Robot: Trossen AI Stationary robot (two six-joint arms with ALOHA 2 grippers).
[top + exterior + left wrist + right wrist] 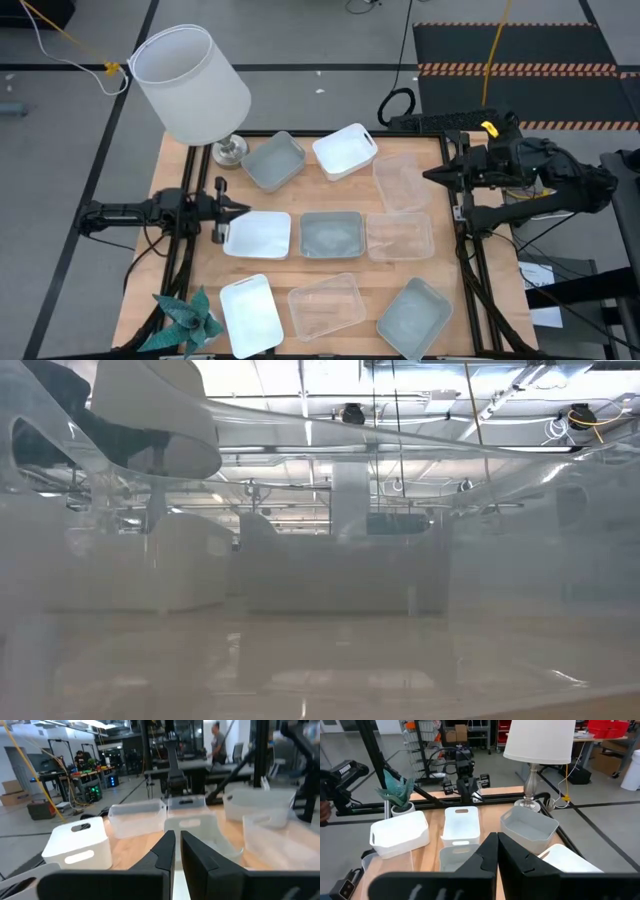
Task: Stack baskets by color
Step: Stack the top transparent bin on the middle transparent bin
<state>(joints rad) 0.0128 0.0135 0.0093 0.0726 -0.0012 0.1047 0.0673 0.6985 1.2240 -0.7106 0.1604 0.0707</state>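
Observation:
Nine baskets lie singly on the wooden table (190, 260), each on its base. Three are white (345, 150) (258, 235) (250, 313), three grey-blue (273, 160) (331, 234) (415, 318), three clear (400, 180) (400, 237) (326, 305). My left gripper (243, 211) (175, 840) points level from the left edge, shut, its tips just past the middle white basket's far left corner. My right gripper (428, 175) (496, 840) is raised at the right edge beside the far clear basket, shut and empty.
A lamp with a large white shade (190, 82) stands at the table's far left corner, its metal base (229, 150) next to the far grey-blue basket. A small teal plant (185, 320) sits at the near left corner. The low view looks through a clear basket's wall (320, 610).

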